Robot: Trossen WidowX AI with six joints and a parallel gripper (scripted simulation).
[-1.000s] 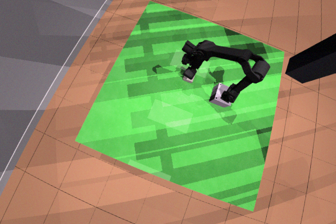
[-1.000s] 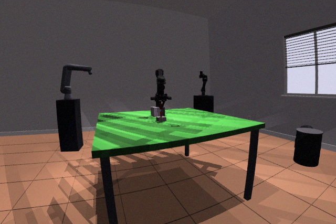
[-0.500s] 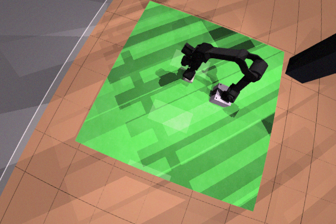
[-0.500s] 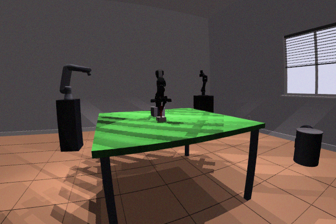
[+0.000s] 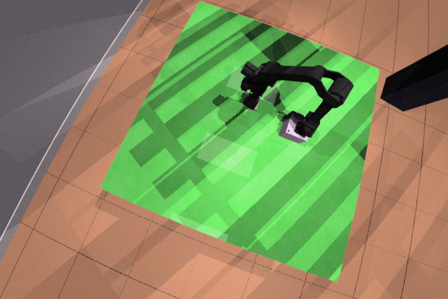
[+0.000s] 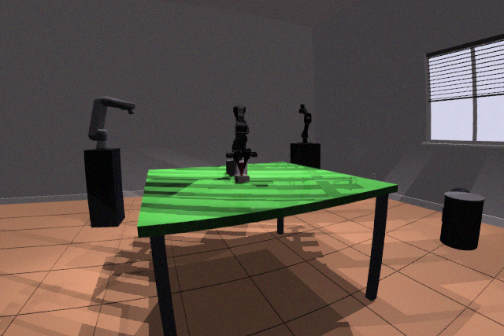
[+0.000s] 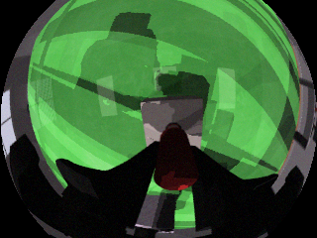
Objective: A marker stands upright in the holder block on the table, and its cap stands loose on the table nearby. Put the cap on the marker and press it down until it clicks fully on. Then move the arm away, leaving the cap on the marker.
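And here is the black hand (image 5: 251,101) (image 6: 241,163) (image 7: 174,147), pinching the dark red cap (image 6: 241,168) (image 7: 174,159) between its fingers, so the fetching part is done: the cap is up off the tabletop (image 5: 224,194) (image 6: 260,197) (image 7: 119,64). Right below the hand sits the pale holder block (image 5: 256,107) (image 6: 242,179) (image 7: 173,113), and in the wrist view a small bit of dark red, which I take for the marker (image 7: 173,126), peeps out past the far end of the cap. So the two look lined up, or very nearly! Is the cap on yet? Can't tell from here; the join is hidden behind the cap itself, and the outside view is too small to settle it. My call: we're well past halfway, at the lowering or the first slip-on. Still left, it seems, is the firm push straight down until it clicks, and that wants the cap held true over the tip. After that the fingers must let go and the arm (image 5: 295,72) (image 6: 241,127) must move away, because right now the hand is clamped on the cap, directly above the block.
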